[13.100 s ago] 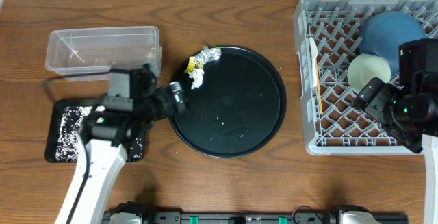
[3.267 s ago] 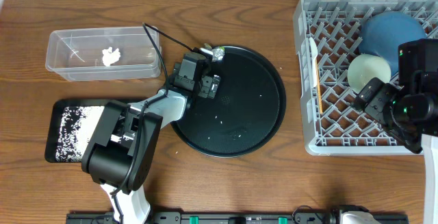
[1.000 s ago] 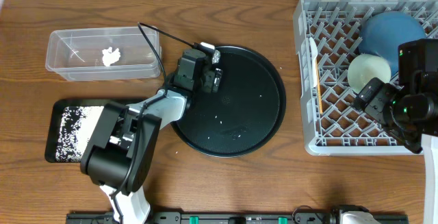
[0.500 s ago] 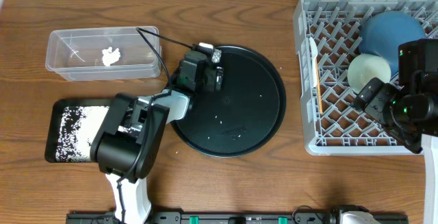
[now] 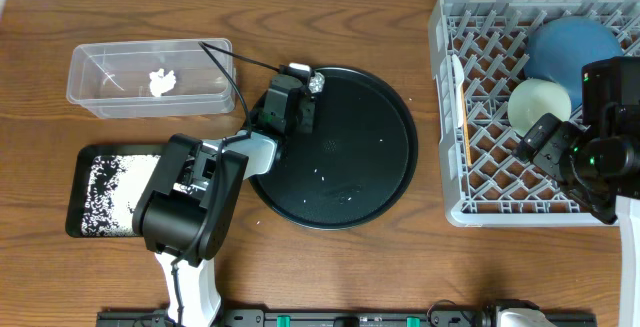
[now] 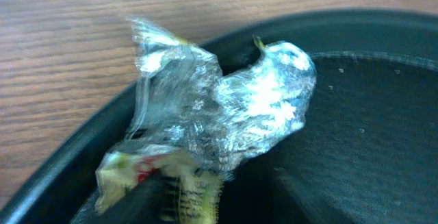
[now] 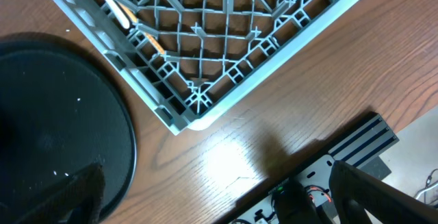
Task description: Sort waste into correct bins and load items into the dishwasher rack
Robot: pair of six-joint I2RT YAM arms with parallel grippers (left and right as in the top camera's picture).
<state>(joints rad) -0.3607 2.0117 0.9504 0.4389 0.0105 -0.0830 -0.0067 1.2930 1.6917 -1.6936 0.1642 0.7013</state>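
A wad of crumpled silver foil with a yellow wrapper lies at the far left rim of the round black tray. My left gripper reaches it from the left, and its dark fingers are still closing around the yellow wrapper. From above, the foil shows just beyond the jaws. The grey dishwasher rack holds a dark-blue plate, a pale-green bowl, chopsticks and a white spoon. My right gripper hangs open and empty above the rack's near corner.
A clear tub at the back left holds a white tissue scrap. A shallow black rectangular tray with white grains lies under my left arm. A few white grains dot the round tray. The table's front edge and rail show below the rack.
The left gripper's jaws have narrowed from wide open onto the foil and wrapper wad at the tray's rim. The right arm has not moved.
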